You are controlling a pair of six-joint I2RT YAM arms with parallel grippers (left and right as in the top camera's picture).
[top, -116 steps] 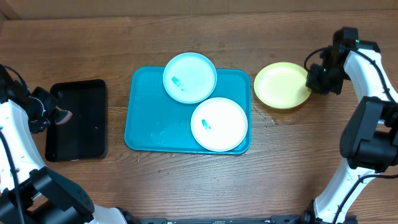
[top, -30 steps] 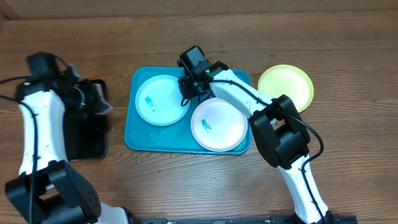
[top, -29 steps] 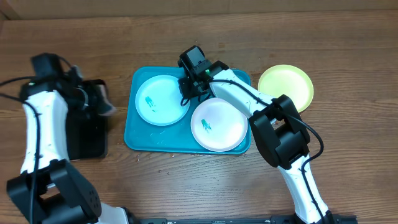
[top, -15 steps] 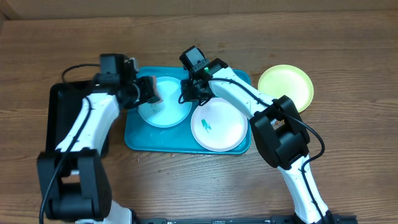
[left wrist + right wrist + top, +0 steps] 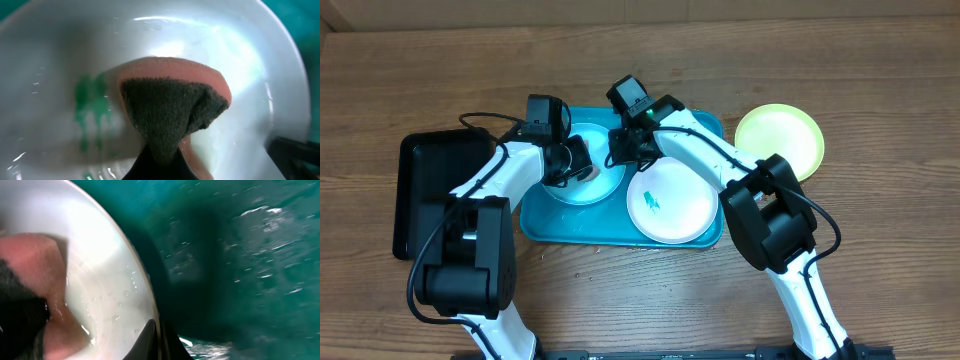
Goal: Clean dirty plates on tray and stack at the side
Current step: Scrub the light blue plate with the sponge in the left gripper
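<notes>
At the tray's left side, the left tool (image 5: 570,160) is clenched on a pink sponge (image 5: 172,112), whose pink face is pressed into the blue plate (image 5: 605,178) beside a green smear (image 5: 90,102). The right tool (image 5: 621,150) is clamped on that plate's right rim. The blue plate lies on the turquoise tray (image 5: 548,218), just beside the white plate (image 5: 680,195), also on the tray. The yellow-green plate (image 5: 780,140) sits on the desk (image 5: 880,60), right of the tray. A black tray (image 5: 430,200) lies to the left
</notes>
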